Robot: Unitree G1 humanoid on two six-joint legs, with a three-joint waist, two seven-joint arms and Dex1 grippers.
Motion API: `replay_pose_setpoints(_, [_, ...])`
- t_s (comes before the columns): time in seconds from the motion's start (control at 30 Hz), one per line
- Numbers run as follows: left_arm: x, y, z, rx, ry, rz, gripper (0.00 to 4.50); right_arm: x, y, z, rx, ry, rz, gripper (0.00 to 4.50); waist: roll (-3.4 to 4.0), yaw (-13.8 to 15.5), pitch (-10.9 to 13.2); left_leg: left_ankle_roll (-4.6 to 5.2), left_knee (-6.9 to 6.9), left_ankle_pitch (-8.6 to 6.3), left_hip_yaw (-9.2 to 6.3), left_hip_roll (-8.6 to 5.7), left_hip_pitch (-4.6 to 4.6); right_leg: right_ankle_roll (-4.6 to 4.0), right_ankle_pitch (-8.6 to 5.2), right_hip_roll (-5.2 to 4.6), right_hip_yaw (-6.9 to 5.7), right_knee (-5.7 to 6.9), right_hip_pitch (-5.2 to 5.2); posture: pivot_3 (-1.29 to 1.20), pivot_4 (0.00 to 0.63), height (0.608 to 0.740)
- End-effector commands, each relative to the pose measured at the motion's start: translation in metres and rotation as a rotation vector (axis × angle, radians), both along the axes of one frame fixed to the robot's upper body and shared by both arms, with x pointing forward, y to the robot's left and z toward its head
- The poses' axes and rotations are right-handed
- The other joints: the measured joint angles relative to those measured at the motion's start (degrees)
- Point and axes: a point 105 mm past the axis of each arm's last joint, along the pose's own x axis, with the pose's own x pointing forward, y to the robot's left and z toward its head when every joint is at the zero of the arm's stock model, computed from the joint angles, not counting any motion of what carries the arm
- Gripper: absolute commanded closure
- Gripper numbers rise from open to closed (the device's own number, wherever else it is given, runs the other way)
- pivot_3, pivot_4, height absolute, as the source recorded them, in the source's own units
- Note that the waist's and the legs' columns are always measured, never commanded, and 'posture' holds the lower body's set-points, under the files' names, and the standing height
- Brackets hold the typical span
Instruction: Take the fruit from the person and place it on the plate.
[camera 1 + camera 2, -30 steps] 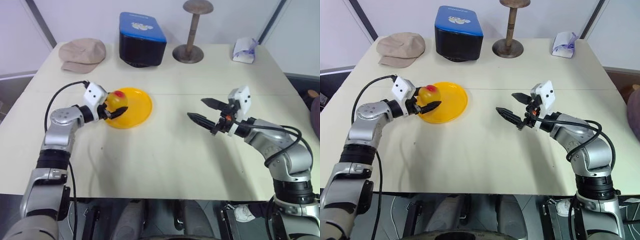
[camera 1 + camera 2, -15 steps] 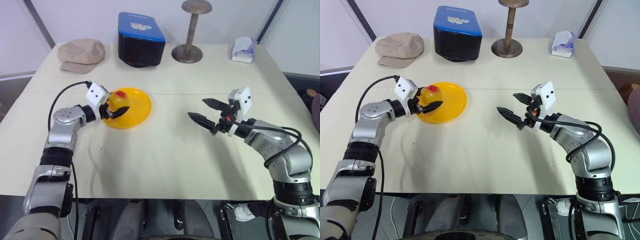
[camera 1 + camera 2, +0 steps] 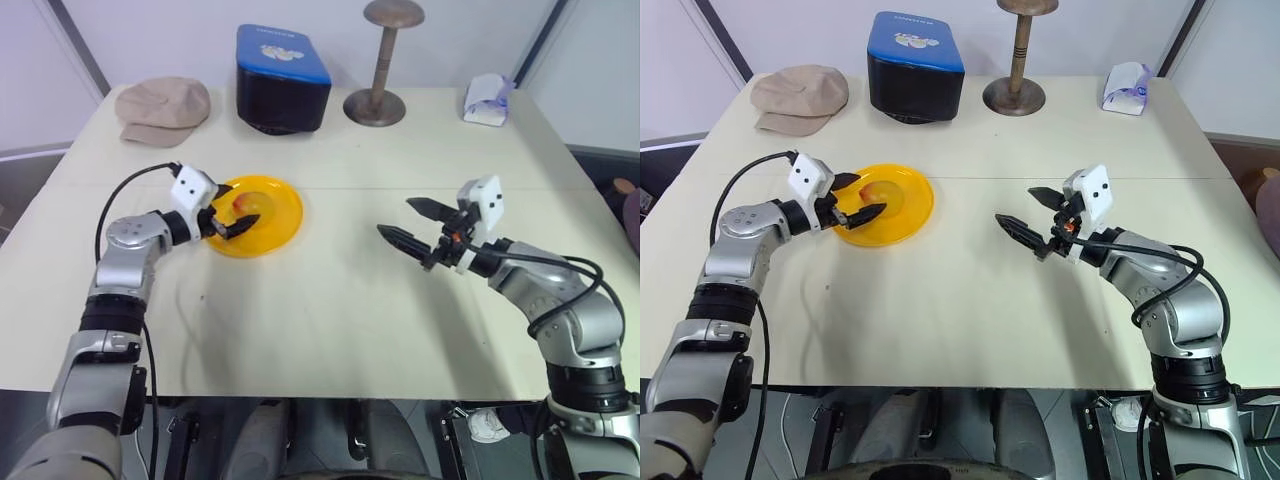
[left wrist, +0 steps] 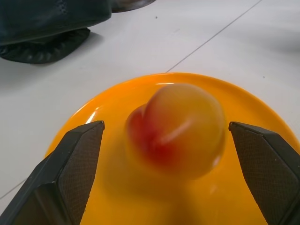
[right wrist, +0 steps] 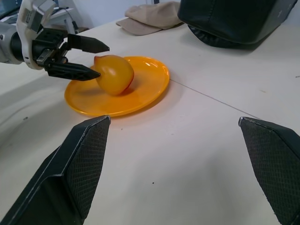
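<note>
Fruit on plate — left tool open (astride), right tool open.

No text, label, brand, number or sign can be read. The blue top of the dark box that stands on the table behind the plate bears a small pale printed mark, but its letters are too small to make out. The white packet well off to the right of that box carries some purple print, likewise unreadable.
</note>
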Motion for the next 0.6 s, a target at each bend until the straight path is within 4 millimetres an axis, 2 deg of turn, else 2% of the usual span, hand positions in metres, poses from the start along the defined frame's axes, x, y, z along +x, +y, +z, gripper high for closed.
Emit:
replay_pose_setpoints(0.03, [0.001,0.010,0.024,-0.011,-0.089,0.023,0.05,-0.001,-0.001,0.013,0.004,-0.059,-0.004,0.00,0.00,0.01,0.00,0.00,0.00,0.00,0.00,0.00,0.00,0.00,0.00,0.00,0.00,0.00,0.00,0.00,0.150,0.740])
replay_pose_setpoints(0.1, [0.001,0.015,0.028,-0.026,-0.098,0.041,0.05,0.000,-0.002,0.013,-0.001,-0.062,-0.008,0.00,0.00,-0.05,0.00,0.00,0.00,0.00,0.00,0.00,0.00,0.00,0.00,0.00,0.00,0.00,0.00,0.00,0.150,0.740])
replay_pose_setpoints(0.13, [-0.002,0.025,0.035,-0.074,-0.101,0.070,0.05,0.002,-0.006,0.015,-0.006,-0.068,-0.015,0.00,0.00,-0.13,0.00,0.00,0.00,0.00,0.00,0.00,0.00,0.00,0.00,0.00,0.00,0.00,0.00,0.00,0.150,0.740])
replay_pose_setpoints(0.23, [-0.021,0.054,0.047,-0.158,-0.109,0.137,0.05,0.006,-0.018,0.019,-0.026,-0.082,-0.041,0.00,0.00,-0.65,0.00,0.00,0.00,0.00,0.00,0.02,0.00,0.00,0.00,0.01,0.01,0.01,-0.01,0.00,0.150,0.740])
replay_pose_setpoints(0.37, [-0.046,0.080,0.053,-0.198,-0.111,0.213,0.05,0.014,-0.032,0.017,-0.030,-0.081,-0.079,0.00,0.00,-1.21,0.00,0.00,-0.02,0.00,-0.01,0.05,0.01,-0.01,0.00,0.01,0.02,0.00,-0.02,0.00,0.150,0.740])
replay_pose_setpoints(0.47, [-0.068,0.104,0.054,-0.217,-0.106,0.320,0.05,0.025,-0.044,0.013,-0.024,-0.088,-0.132,0.00,0.00,-1.30,0.00,0.00,-0.02,0.00,-0.01,0.05,0.01,-0.01,0.00,-0.15,0.02,0.00,-0.01,0.00,0.150,0.740])
replay_pose_setpoints(0.6, [-0.091,0.121,0.044,-0.198,-0.075,0.407,0.05,0.032,-0.048,0.007,-0.012,-0.093,-0.157,0.00,0.01,-1.25,0.00,-0.01,-0.02,-0.01,-0.01,0.06,0.02,-0.02,-0.01,-0.16,0.02,0.00,-0.02,0.00,0.150,0.740])
